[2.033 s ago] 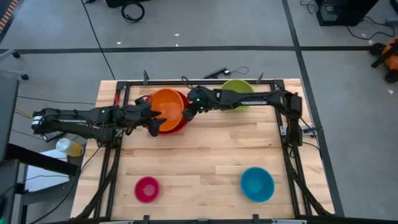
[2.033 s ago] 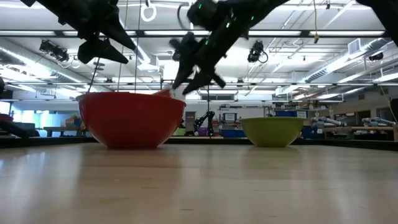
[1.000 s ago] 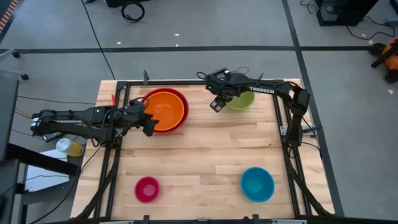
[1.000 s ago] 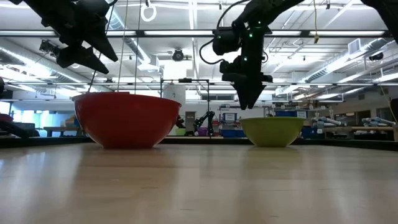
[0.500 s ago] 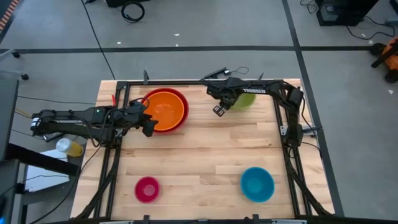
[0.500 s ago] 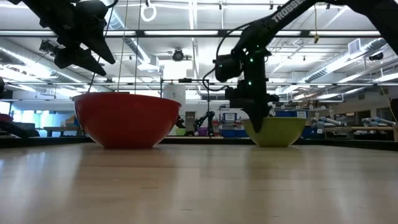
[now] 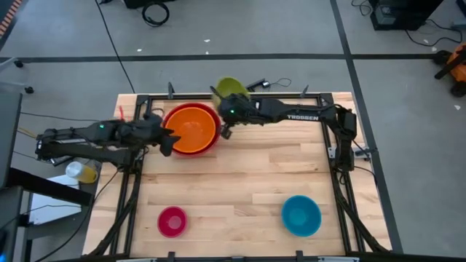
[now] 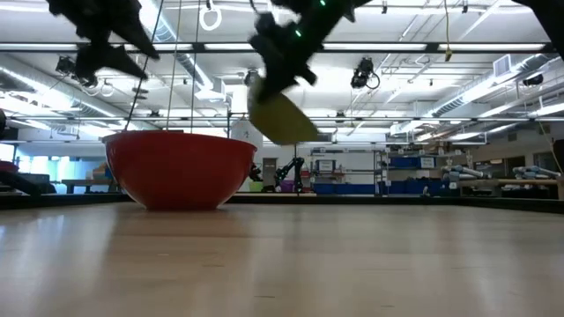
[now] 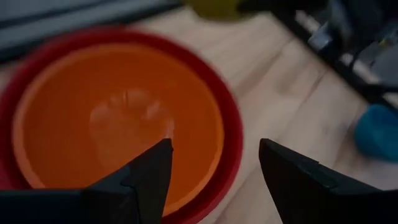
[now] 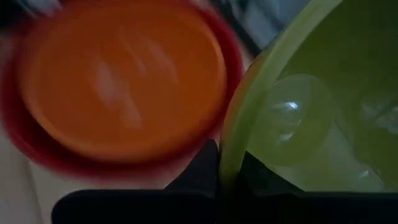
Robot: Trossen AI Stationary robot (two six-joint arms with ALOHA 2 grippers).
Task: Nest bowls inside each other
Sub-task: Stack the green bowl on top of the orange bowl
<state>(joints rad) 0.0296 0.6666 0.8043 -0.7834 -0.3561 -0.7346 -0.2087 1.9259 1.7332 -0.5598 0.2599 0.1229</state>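
An orange bowl sits nested in the red bowl at the table's far left. The green bowl hangs tilted in the air just right of them, held by my right gripper, which is shut on it. In the low view the green bowl is well clear of the table. My left gripper hovers open above the near left rim of the red bowl; its fingers hold nothing. My right gripper pinches the green bowl's rim, one finger inside the bowl and one outside. The fingers slant downward from the table's right side. The bowl is lifted clear and hangs tilted below the fingers, its opening turned partly sideways.
A pink bowl and a blue bowl stand near the table's front edge. A black frame runs round the wooden top, and bare wood lies in the middle between the bowls.
My right gripper has shut on the green bowl's rim, lifted the bowl off the table at the far right and carried it left toward the orange and red bowls. The bowl has tipped over onto a slant. My left gripper has risen a little.
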